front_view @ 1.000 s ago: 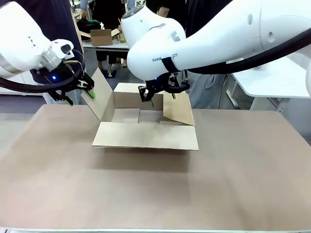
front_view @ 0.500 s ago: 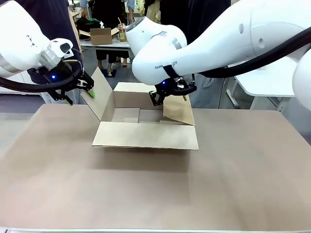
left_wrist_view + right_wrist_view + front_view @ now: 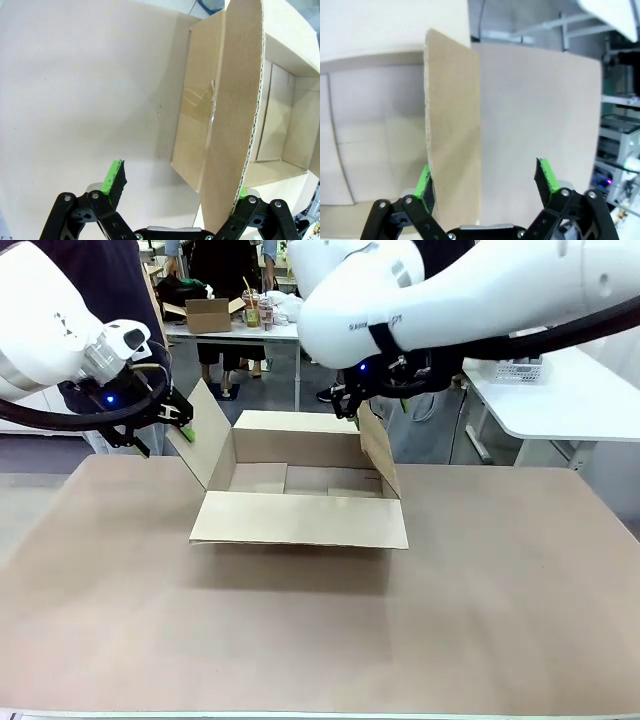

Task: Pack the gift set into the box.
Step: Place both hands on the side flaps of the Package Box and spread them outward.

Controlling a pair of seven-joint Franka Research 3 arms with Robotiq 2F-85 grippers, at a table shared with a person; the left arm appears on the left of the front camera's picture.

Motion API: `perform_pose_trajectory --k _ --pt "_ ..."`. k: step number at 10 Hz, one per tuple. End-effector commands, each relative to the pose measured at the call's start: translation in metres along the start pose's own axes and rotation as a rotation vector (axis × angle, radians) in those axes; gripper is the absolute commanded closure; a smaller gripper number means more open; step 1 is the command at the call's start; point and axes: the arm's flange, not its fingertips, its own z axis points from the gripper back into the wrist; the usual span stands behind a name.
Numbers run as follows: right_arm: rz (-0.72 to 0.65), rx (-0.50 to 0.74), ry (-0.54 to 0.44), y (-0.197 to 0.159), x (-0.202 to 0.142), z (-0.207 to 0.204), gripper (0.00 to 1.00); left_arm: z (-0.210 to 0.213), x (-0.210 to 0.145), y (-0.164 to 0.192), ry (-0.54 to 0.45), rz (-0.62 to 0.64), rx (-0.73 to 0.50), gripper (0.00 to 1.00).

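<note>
The box (image 3: 297, 487) stands open at the table's far middle, with nothing to see inside it. Its near flap lies flat toward me and its side flaps stand up. My left gripper (image 3: 181, 426) is open, and the left flap (image 3: 235, 125) rises edge-on between its fingers (image 3: 114, 177) without being pinched. My right gripper (image 3: 373, 403) is open at the top of the right flap (image 3: 452, 130), which stands close to the left pad (image 3: 424, 182). The gift set is out of view.
The brown table (image 3: 320, 640) stretches wide in front of the box. A white table (image 3: 560, 405) stands at the right rear. Farther back is a table with a small cardboard box (image 3: 208, 315) and cups. People stand behind.
My right gripper has risen out of the box and moved right to the top of the right flap, which now stands more upright. The left arm has not moved.
</note>
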Motion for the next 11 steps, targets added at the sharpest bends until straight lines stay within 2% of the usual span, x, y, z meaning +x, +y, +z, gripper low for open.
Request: perform_pose_trajectory --k 1,4,6,7,8,11 --pt "-0.033 0.082 0.054 -0.035 -0.017 -0.011 0.0 0.001 0.0 0.0 -0.009 0.0 -0.001 0.0" --pt "-0.125 0.167 0.116 -0.081 -0.031 -0.025 0.0 0.001 0.0 0.0 -0.009 0.0 -0.001 0.0" --pt "-0.188 0.231 0.098 -0.102 -0.042 -0.026 0.0 0.001 0.0 0.0 -0.009 0.0 -0.001 0.0" --pt "-0.221 0.274 0.072 -0.107 -0.047 -0.02 0.0 0.001 0.0 0.0 -0.009 0.0 -0.001 0.0" --pt "-0.162 0.166 0.124 -0.091 -0.021 -0.021 0.0 0.001 0.0 0.0 -0.009 0.0 -0.001 0.0" --pt "-0.178 0.199 0.113 -0.097 -0.028 -0.021 0.0 0.001 0.0 0.0 -0.009 0.0 -0.001 0.0"
